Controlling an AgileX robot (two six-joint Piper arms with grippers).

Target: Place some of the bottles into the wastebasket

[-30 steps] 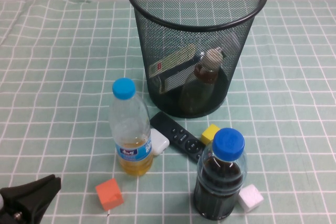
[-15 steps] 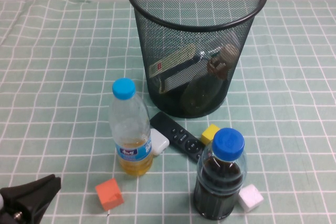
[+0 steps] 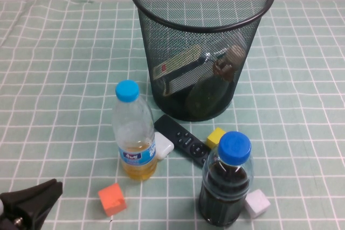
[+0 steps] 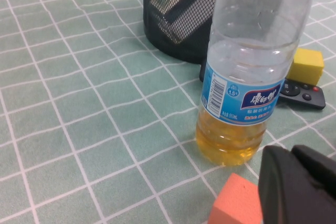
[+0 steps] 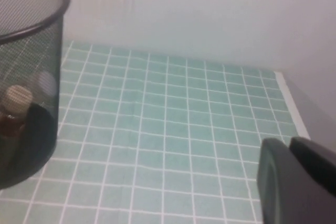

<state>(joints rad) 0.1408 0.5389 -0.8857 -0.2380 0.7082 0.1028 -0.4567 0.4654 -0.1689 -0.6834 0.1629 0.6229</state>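
The black wire-mesh wastebasket (image 3: 202, 41) stands at the back middle of the table. Two clear bottles lie inside it. The squarish bottle (image 3: 180, 65) lies slanted, and the small rounded bottle with a cream cap (image 3: 227, 62) leans against the right wall. The basket also shows in the left wrist view (image 4: 178, 19) and in the right wrist view (image 5: 26, 77), where the cream cap (image 5: 17, 97) shows through the mesh. My left gripper (image 3: 32, 200) is shut and empty at the front left corner. My right gripper (image 5: 289, 146) is shut and empty, out of the high view, to the right of the basket.
A slim blue-capped bottle with yellow liquid (image 3: 133, 133) and a stout blue-capped bottle with dark liquid (image 3: 225, 181) stand in front of the basket. Around them lie a black remote (image 3: 182, 139), a yellow cube (image 3: 216, 136), white blocks (image 3: 163, 145) and an orange cube (image 3: 112, 199).
The small rounded bottle inside the basket has tipped to the right and come to rest against the mesh wall. The left gripper has stayed where it was; the right gripper has moved.
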